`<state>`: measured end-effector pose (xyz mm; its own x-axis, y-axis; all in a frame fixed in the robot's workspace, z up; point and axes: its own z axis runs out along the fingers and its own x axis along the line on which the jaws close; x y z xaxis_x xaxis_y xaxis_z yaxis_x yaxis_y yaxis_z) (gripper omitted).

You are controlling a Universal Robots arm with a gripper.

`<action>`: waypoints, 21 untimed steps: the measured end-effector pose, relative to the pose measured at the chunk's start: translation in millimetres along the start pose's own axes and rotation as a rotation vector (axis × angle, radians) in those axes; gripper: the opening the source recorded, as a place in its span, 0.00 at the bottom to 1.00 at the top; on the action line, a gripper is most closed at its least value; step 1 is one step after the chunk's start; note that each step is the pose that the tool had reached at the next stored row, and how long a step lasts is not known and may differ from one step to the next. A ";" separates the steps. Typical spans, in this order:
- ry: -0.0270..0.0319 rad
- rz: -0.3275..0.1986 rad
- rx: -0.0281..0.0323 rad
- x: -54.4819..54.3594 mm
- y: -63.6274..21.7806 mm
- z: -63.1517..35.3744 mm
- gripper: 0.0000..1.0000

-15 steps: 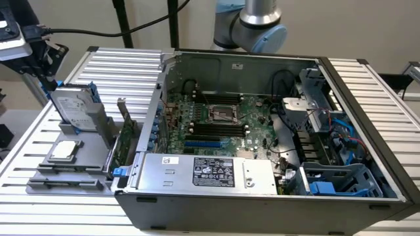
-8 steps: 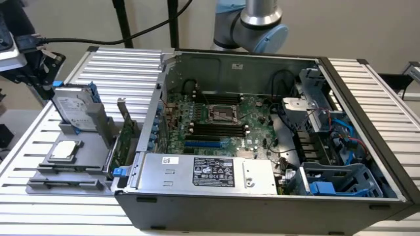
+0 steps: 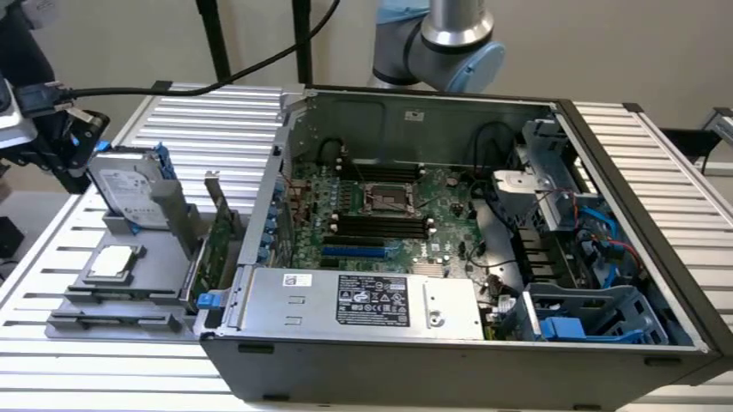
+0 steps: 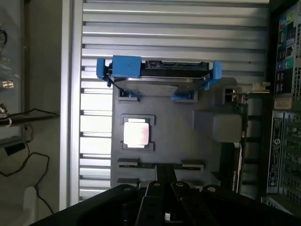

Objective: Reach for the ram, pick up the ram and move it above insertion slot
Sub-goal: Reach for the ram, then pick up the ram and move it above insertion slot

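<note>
My gripper [image 4: 162, 202] hangs over the gray holder [image 4: 202, 127] on the counter [image 4: 141, 28]. It is shut. The ram [image 4: 148, 165] seems to stand in a slot below me. I should line up and go down slowly.

You won't find a single word or number you can read here. On the power supply [image 3: 447, 302] in the exterior view you have a black label [image 3: 372, 300] with white print and small marks, and a white sticker [image 3: 297, 279] just beside it, both illegible. The hard drive [image 3: 124, 190] carries a pale label whose lines cannot be made out. In the wrist view, the stickers [image 4: 283, 44] on the computer case [image 4: 287, 141] show rows of print, none of it readable
</note>
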<state>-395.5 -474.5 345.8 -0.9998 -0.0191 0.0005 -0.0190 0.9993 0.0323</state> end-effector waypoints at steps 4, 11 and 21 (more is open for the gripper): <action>0.0001 0.000 0.0006 -1.0 -16.7 4.0 0.11; 0.0001 0.000 0.0025 -3.4 -43.5 11.7 0.11; 0.0002 0.000 0.0041 -5.8 -52.2 14.4 0.11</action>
<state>-388.7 -526.0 329.6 -0.9998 -0.0191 0.0007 -0.0190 0.9994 0.0281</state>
